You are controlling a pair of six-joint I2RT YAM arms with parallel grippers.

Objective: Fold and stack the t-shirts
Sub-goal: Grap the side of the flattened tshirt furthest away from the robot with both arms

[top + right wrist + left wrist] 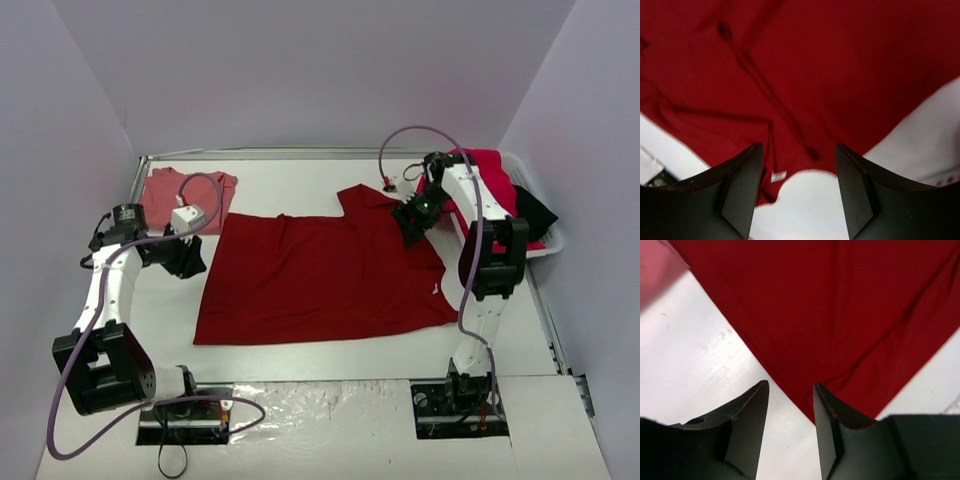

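A dark crimson t-shirt point(320, 275) lies spread flat on the middle of the table. My left gripper point(185, 258) hovers at its left edge, open and empty. In the left wrist view, a corner of the crimson shirt point(840, 315) reaches down to my left gripper point(790, 390). My right gripper point(412, 225) is over the shirt's collar end, open and holding nothing. In the right wrist view, the neckline with its white label point(778, 176) sits between the tips of my right gripper point(799, 150). A folded salmon-pink t-shirt point(185, 190) lies at the back left. A raspberry t-shirt point(490, 175) is in the basket.
A white plastic basket point(548, 243) stands at the right edge, with a dark cloth point(535, 210) in it beside the raspberry shirt. The salmon-pink shirt point(652, 275) shows in the top left corner of the left wrist view. Grey walls enclose the table.
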